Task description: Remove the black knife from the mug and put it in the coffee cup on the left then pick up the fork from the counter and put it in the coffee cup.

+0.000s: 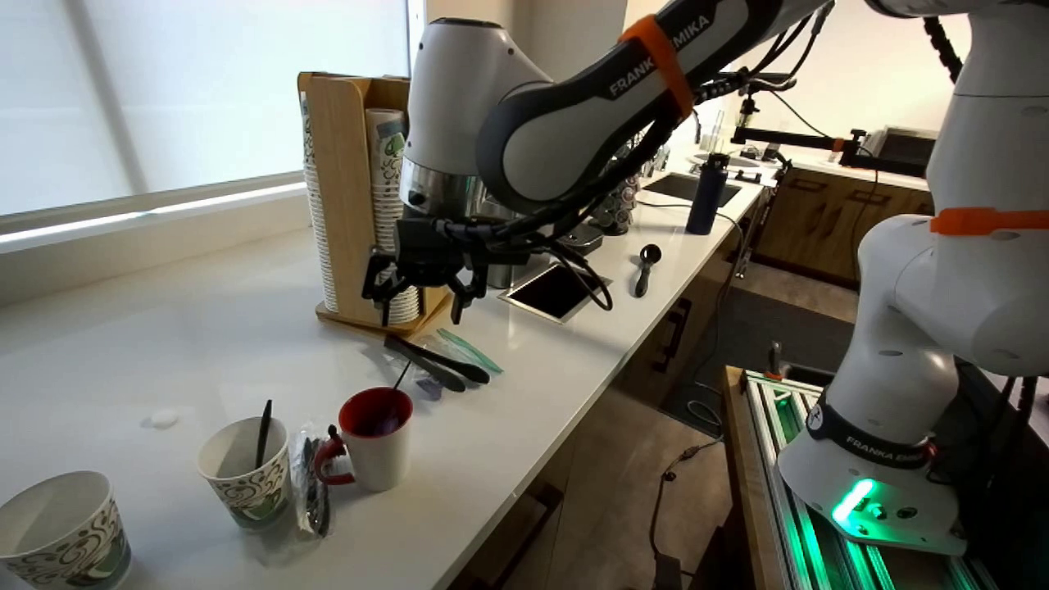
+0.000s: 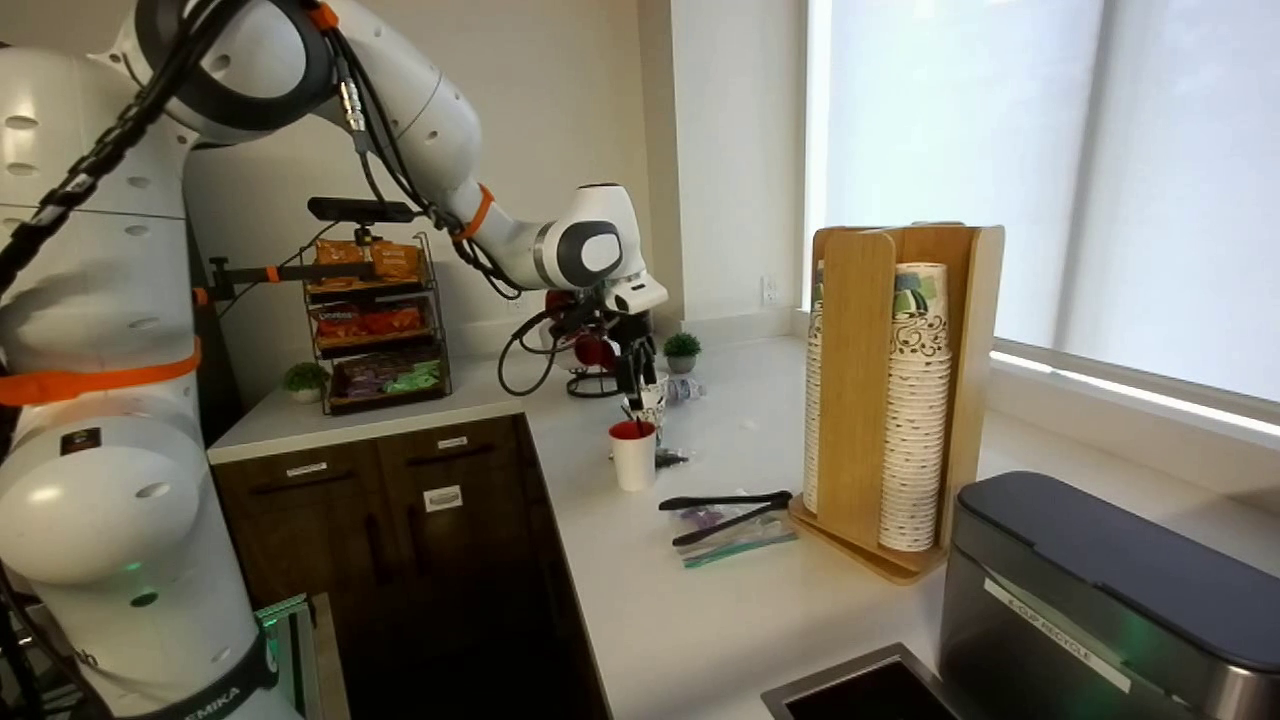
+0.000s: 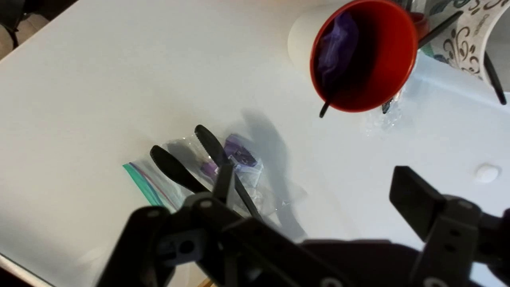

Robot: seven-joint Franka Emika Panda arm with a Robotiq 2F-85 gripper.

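Observation:
The mug (image 1: 383,455), white with a red inside, stands upright on the counter (image 1: 205,352). In the wrist view the mug (image 3: 364,63) has a purple thing inside, and a black stick (image 3: 324,109) pokes over its rim. I cannot tell whether that stick is the knife. The coffee cup (image 1: 258,496) stands beside the mug's handle with a black utensil (image 1: 263,434) upright in it. No fork can be made out. My gripper (image 1: 421,311) is open and empty above the counter near the cup rack; its jaws also show in the wrist view (image 3: 314,183).
Black tongs (image 1: 434,363) lie on a plastic bag (image 3: 145,183) below the gripper. A wrapped packet of black cutlery (image 1: 315,492) lies between mug and coffee cup. A wider patterned cup (image 1: 65,537), a wooden cup rack (image 2: 860,370) and a recycle bin (image 2: 1090,570) stand on the counter.

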